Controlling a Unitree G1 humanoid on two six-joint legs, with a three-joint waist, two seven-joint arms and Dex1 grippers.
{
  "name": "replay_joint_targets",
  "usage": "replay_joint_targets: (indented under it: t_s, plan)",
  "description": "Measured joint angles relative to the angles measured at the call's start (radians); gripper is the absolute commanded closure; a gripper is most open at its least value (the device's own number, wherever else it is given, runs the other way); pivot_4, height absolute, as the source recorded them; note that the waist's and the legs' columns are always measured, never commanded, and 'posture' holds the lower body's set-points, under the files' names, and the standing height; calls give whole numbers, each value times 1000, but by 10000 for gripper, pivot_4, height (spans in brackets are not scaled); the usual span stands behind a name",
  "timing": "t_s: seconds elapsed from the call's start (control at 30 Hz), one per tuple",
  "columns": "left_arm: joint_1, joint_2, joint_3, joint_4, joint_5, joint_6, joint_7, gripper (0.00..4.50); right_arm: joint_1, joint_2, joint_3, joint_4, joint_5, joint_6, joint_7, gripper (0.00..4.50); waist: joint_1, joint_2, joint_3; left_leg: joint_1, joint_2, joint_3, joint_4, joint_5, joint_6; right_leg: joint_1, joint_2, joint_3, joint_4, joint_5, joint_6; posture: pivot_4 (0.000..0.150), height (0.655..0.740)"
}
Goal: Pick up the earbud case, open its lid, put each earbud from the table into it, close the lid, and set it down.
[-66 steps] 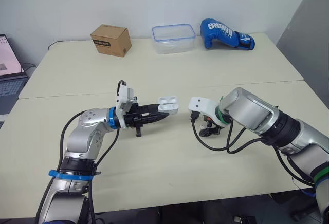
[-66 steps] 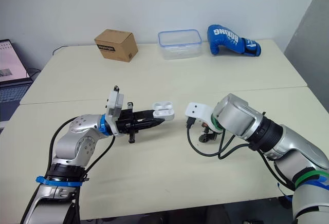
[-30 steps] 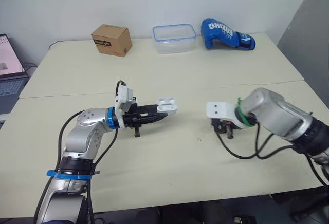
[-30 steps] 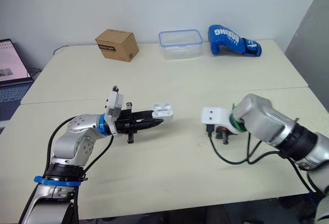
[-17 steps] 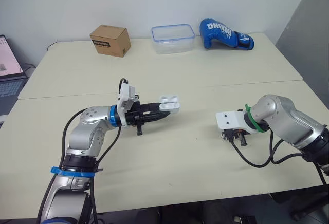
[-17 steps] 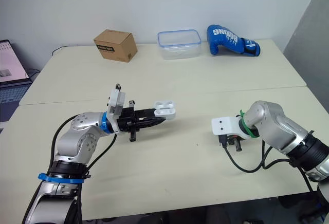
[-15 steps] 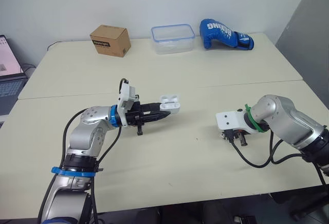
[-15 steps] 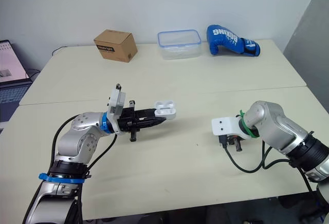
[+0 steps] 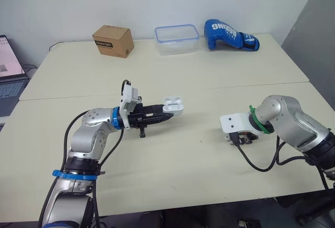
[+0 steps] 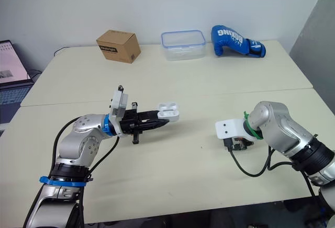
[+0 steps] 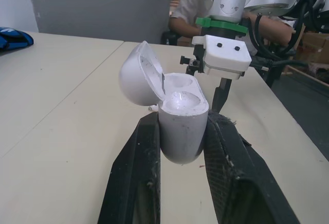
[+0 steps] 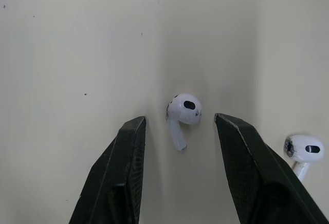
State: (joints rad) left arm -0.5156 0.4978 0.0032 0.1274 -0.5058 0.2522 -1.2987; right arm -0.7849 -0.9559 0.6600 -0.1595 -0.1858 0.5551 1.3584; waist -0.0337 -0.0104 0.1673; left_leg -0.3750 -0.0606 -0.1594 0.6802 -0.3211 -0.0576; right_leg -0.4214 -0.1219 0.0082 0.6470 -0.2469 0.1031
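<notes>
Since 2.2 s ago, the right arm has swung outward, away from the left hand (image 9: 165,114), and the right hand (image 12: 181,126) now points straight down at the bench (image 9: 172,175). Over the last half second it has barely shifted. Its two black fingers (image 12: 128,172) stand wide apart and straddle the first earbud (image 12: 184,109), which lies on the bench between them, touching neither. The second earbud (image 12: 304,149) lies just outside one finger, also on the bench. The left arm is bent at the elbow, its forearm reaching forward and its hand level above the bench, a pose unchanged across the earlier frames. The left fingers (image 11: 136,183) are clamped on the lower body of the earbud case (image 11: 182,126), one on each side. The case is held upright, clear of the bench, with its lid (image 11: 136,72) swung open to one side and both inner wells exposed. The two hands are well apart.
</notes>
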Motion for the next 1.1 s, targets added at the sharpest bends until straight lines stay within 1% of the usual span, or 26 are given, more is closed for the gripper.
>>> replay_joint_targets:
  t_s: [0.6, 0.83, 1.1]
  plan:
    - [0, 0, 0, 0, 4, -1, 2, 37057, -30, 61, 5, -24, -144, 20, 90, 23262, 0, 0, 0, 0, 0, 0, 0, 0, 0, 0, 0, 0, 0, 0, 0, 1500, 7307]
    - [0, -1, 0, 0, 4, -3, 4, 37057, -51, 68, 12, -22, -170, 18, 144, 23262, 0, 0, 0, 0, 0, 0, 0, 0, 0, 0, 0, 0, 0, 0, 0, 1500, 7307]
    - [6, -1, 0, 0, 5, -3, 11, 37057, -51, 77, 28, -11, -195, 17, 159, 23262, 0, 0, 0, 0, 0, 0, 0, 0, 0, 0, 0, 0, 0, 0, 0, 1500, 7307]
